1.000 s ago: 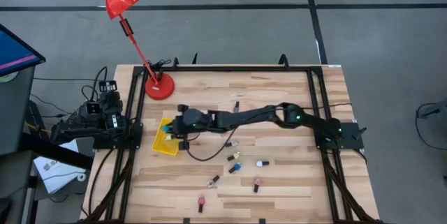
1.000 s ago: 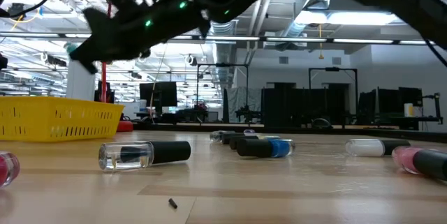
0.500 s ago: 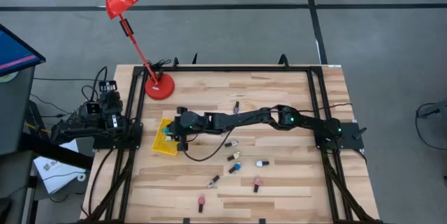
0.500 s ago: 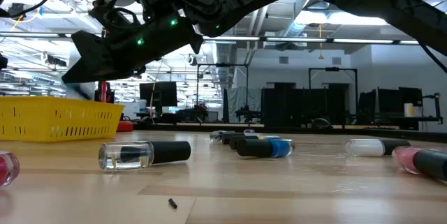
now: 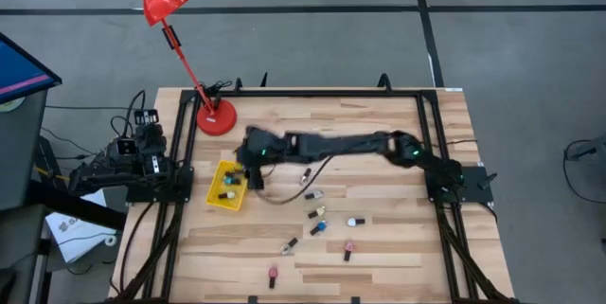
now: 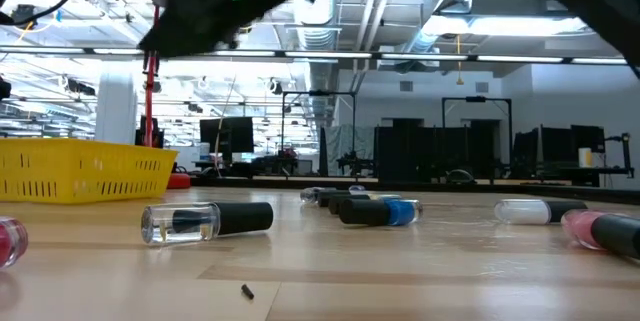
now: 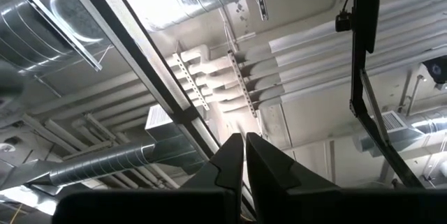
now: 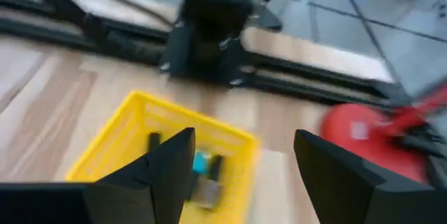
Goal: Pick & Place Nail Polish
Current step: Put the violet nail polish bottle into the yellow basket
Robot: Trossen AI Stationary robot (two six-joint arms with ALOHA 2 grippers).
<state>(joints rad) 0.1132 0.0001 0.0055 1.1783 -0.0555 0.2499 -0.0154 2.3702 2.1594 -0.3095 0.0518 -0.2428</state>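
1. Nearest in the low view: a clear-bodied bottle (image 6: 207,221) w/ dark cap is seen lying on its side on the table (image 6: 400,281); a pink bottle (image 6: 8,241) is cut by one pic edge, another pink one (image 6: 600,231) by the other.
2. Further back in that view: a blue bottle (image 6: 380,211) w/ dark cap and a pale bottle (image 6: 535,211) are seen, both lying flat, well apart.
3. In the high view approx. eight nail polish bottles are scattered loose on the table, e.g. pink one (image 5: 274,273) near the front edge and one (image 5: 321,143) alone near the back.
4. The yellow basket (image 5: 216,195) sits on the table's left part; a few bottles (image 5: 228,187) are held inside, also seen in the right wrist view (image 8: 202,168).
5. The right hand (image 8: 241,175) is stretched across the table, placed just beside and above the basket; fingers (image 8: 167,165) are spread wide, nothing gripped.
6. The left hand (image 7: 244,161) is parked off the table's left side, pointed at the ceiling; fingers pressed together, nothing between.
7. Farthest: a red lamp (image 5: 216,117) stands at the back-left corner.
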